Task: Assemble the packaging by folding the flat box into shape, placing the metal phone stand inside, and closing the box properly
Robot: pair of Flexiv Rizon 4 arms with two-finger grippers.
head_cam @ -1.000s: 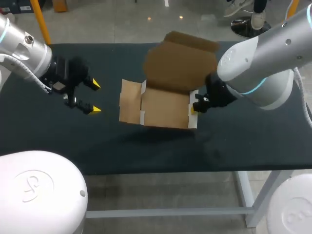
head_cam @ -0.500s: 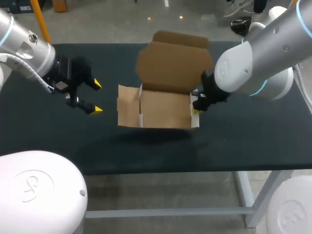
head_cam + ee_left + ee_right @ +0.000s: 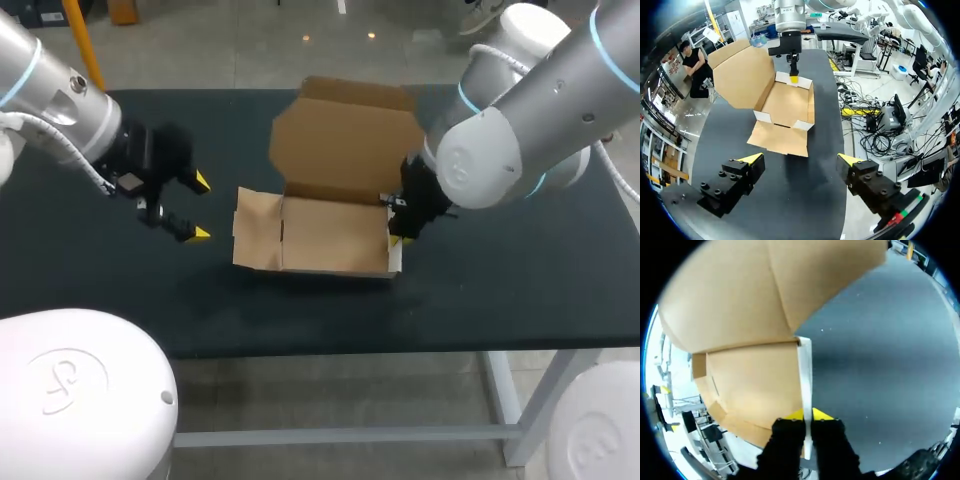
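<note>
The cardboard box (image 3: 330, 240) looks about half formed to me. It sits in the middle of the black table (image 3: 500, 290) as a shallow tray, with the lid (image 3: 345, 140) standing up behind it, while the left flap (image 3: 255, 240) lies splayed outward, not yet folded up. My right gripper (image 3: 807, 415) is pinching the right side wall (image 3: 804, 375), one yellow tip on each face of the cardboard. My left gripper (image 3: 202, 208) hangs over the table to the left of the box, near the splayed flap but apart from it, with its fingers spread wide and holding nothing.

The tray is empty, and the left wrist view shows only its bare cardboard floor. I can find no metal phone stand in any view. By my reckoning most of the job remains: raise and tuck the left side, put the stand in, then fold the lid down and close it
</note>
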